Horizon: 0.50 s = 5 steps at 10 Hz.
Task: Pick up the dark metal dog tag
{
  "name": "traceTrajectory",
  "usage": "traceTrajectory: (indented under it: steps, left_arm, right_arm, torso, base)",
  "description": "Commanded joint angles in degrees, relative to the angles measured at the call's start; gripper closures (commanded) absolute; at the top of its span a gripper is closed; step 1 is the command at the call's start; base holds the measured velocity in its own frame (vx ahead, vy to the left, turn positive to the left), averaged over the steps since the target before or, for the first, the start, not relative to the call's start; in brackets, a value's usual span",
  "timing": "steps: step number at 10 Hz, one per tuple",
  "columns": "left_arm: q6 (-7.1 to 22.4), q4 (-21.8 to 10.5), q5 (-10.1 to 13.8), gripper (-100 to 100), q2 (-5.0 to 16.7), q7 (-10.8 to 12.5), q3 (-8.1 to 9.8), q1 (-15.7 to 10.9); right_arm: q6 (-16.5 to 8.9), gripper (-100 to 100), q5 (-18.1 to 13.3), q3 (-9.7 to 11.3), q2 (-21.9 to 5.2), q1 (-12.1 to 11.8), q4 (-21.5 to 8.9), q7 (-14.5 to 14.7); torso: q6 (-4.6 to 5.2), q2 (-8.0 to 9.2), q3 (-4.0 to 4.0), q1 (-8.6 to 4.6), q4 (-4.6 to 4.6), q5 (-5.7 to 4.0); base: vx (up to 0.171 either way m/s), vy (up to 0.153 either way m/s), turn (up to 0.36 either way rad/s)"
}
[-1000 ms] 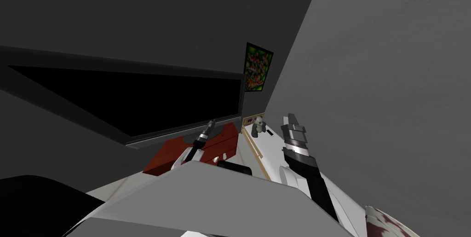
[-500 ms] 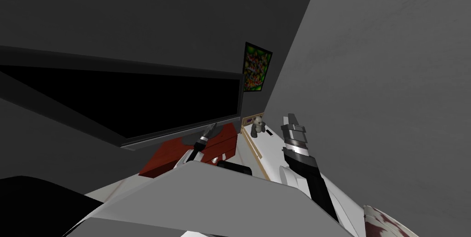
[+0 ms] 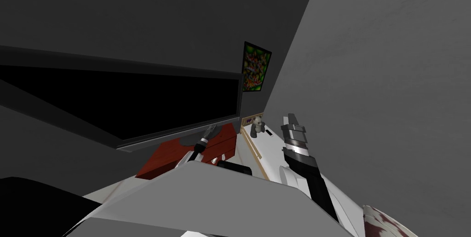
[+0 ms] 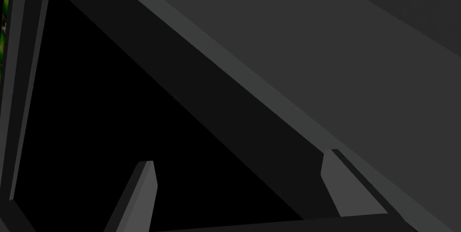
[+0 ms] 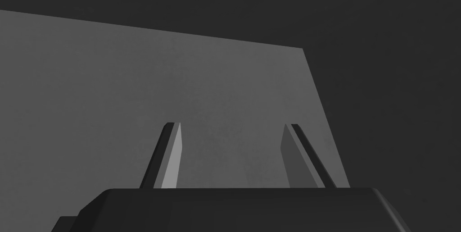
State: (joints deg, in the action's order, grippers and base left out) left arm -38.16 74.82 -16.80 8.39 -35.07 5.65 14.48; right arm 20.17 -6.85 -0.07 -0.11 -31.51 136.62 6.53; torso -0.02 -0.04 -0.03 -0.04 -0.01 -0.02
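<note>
A small dark flat thing [image 3: 267, 131], likely the dog tag, lies on a white top [image 3: 271, 144] with a pale wood edge, beside a grey teddy bear [image 3: 257, 126]. My right gripper [image 3: 290, 120] is raised just right of it and stands open [image 5: 232, 148] with nothing between its fingers, facing a grey wall. My left gripper [image 3: 209, 133] hangs over a red cabinet [image 3: 184, 153], left of the white top. It is open too [image 4: 243, 170] and points at a dark frame around a black area.
A wide dark frame [image 3: 184, 133] enclosing a black area spans the left half. A colourful picture [image 3: 256, 66] hangs on the dark wall above the teddy bear. A grey wall [image 3: 377, 110] rises close on the right. A red-and-white patterned thing [image 3: 386, 222] lies at the bottom right.
The whole head view has shifted a little: the red cabinet and dark frame slid left and down. My left gripper sits slightly lower in the picture. The right arm has kept its place.
</note>
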Motion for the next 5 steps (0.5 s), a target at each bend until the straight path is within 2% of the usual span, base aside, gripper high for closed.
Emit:
traceTrajectory:
  steps: [1,2,3,4,5]
  left_arm:
    - [-0.5,-2.9,-1.1,-100,-0.3,-1.6,0.51,-0.9]
    - [-0.5,-3.5,-1.1,-100,-0.3,-1.6,0.51,-0.9]
    - [-0.8,-5.7,-2.0,-100,-0.5,-2.8,0.94,-1.7]
    - [-0.8,-6.2,-2.0,-100,-0.5,-2.8,0.94,-1.7]
    - [-1.1,-7.8,-3.0,-100,-0.8,-4.1,1.35,-2.4]
  right_arm:
    - [0.0,0,0.0,0.0,0.0,0.0,0.0,0.0]
    - [0.0,0,0.0,0.0,0.0,0.0,0.0,0.0]
    - [0.0,0,0.0,0.0,0.0,0.0,0.0,0.0]
    - [0.0,0,0.0,0.0,0.0,0.0,0.0,0.0]
    - [0.0,0,0.0,0.0,0.0,0.0,0.0,0.0]
  torso:
    - [0.0,0.0,0.0,0.0,0.0,0.0]
    - [0.01,-0.01,0.0,-0.02,0.0,0.0]
    - [0.0,0.0,0.0,-0.01,0.0,-0.01]
    - [0.0,0.0,0.0,-0.02,0.0,-0.01]
    - [0.0,0.02,0.01,-0.02,0.01,-0.01]
  base:
    - [0.014,-0.014,-0.013]
    - [0.01,-0.013,-0.008]
    - [0.013,-0.017,-0.014]
    - [0.009,-0.015,-0.006]
    - [0.01,-0.015,-0.01]
